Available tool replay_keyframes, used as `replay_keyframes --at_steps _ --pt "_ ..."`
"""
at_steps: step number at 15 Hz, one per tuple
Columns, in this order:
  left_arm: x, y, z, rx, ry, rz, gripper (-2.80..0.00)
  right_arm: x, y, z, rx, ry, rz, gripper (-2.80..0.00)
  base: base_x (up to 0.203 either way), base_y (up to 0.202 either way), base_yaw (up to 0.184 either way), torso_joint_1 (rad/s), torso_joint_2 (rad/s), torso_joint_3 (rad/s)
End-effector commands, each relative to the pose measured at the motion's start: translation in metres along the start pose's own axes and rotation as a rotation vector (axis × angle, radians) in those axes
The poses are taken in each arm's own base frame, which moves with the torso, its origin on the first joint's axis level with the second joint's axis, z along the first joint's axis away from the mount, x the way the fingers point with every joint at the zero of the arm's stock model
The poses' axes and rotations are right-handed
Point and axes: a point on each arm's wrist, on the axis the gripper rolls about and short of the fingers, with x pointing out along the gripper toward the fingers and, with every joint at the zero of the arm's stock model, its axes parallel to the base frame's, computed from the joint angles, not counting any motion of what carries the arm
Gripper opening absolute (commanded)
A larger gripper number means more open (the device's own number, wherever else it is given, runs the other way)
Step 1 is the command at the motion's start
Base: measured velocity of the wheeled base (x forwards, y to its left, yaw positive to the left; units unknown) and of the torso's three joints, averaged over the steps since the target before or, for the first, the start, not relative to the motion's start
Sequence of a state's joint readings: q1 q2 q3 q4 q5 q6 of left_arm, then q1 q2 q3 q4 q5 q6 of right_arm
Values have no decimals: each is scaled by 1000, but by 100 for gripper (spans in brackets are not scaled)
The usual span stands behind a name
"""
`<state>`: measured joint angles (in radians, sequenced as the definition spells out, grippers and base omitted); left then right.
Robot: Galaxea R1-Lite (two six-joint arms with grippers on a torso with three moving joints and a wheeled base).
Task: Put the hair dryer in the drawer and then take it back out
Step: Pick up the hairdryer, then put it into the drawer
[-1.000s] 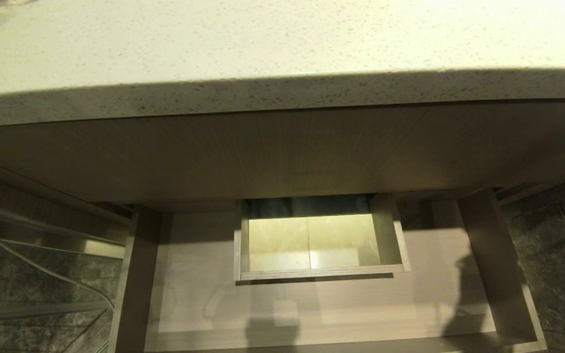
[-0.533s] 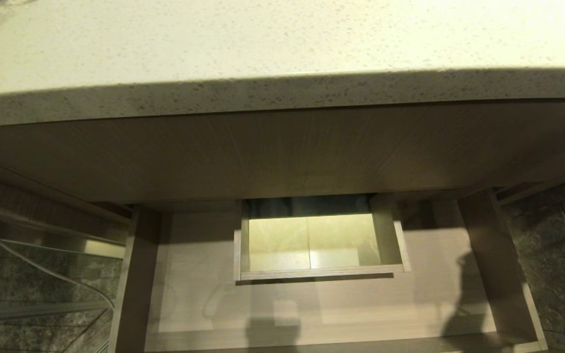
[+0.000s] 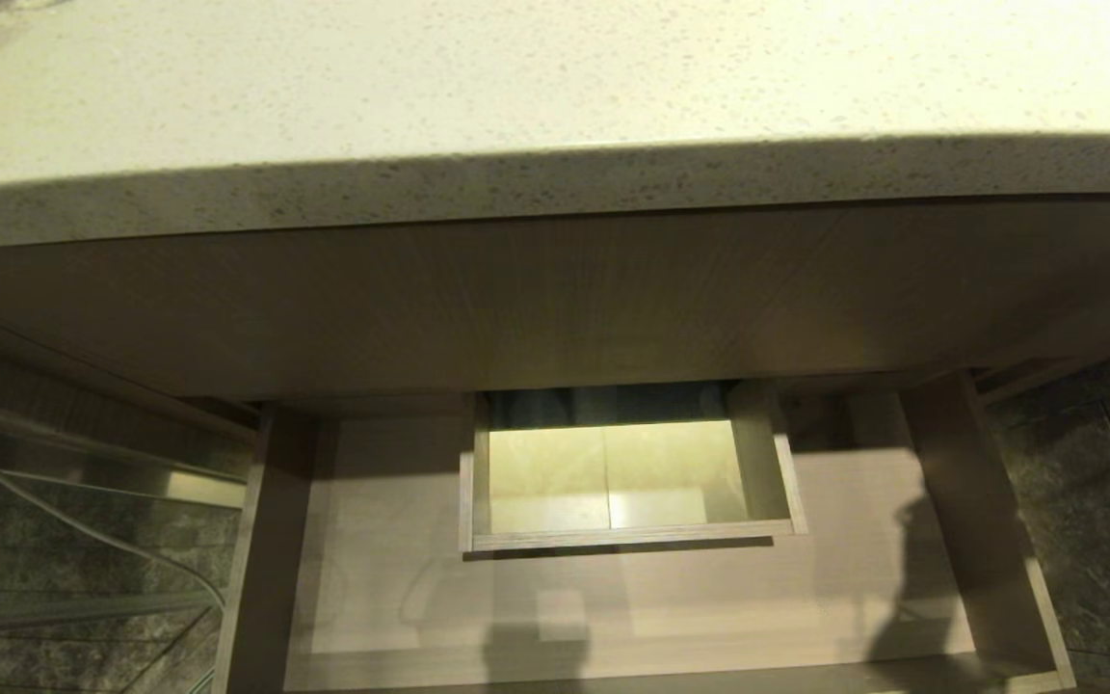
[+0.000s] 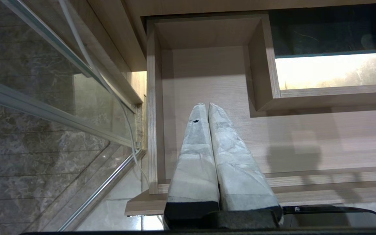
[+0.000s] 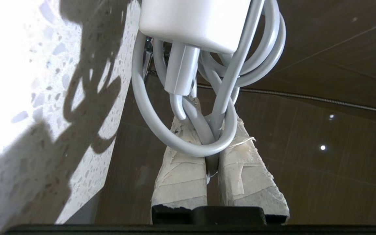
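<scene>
right gripper (image 5: 212, 124) is clamped on the hair dryer's (image 5: 194, 23) coiled cord (image 5: 207, 98) next to the speckled countertop (image 5: 18, 81), body mostly cropped so can't tell where it points, drawer (image 3: 613, 617) open, head view same as before, left gripper (image 4: 207, 109) closed over it.

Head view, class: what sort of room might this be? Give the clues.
Probably a bathroom: a speckled stone counter over an open vanity drawer, dark marble tiling beside it, and a hair dryer with coiled cord.
</scene>
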<state>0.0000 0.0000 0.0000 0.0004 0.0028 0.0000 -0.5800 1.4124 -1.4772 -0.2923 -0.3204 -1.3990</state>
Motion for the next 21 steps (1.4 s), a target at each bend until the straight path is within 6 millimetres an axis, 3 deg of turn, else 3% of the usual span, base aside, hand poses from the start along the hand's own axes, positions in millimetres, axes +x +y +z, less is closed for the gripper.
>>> replay_keyframes --at_steps 1,4,9,15,21 --pt "0 0 0 -2 0 0 -280 -7 -7 -1 -2 -1 -18 -280 0 0 0 0 0 0" --pt "0 0 0 0 0 0 -280 -14 -17 -2 11 -7 -48 -280 0 0 0 0 0 0" --pt "0 0 0 -2 0 0 -280 -44 -48 -6 68 -29 -135 -280 0 0 0 0 0 0" --pt "0 0 0 -2 0 0 -280 -86 -82 -14 160 -71 -239 -280 0 0 0 0 0 0" --pt "0 0 0 0 0 0 -280 -147 -120 -28 232 -103 -376 -280 0 0 0 0 0 0"
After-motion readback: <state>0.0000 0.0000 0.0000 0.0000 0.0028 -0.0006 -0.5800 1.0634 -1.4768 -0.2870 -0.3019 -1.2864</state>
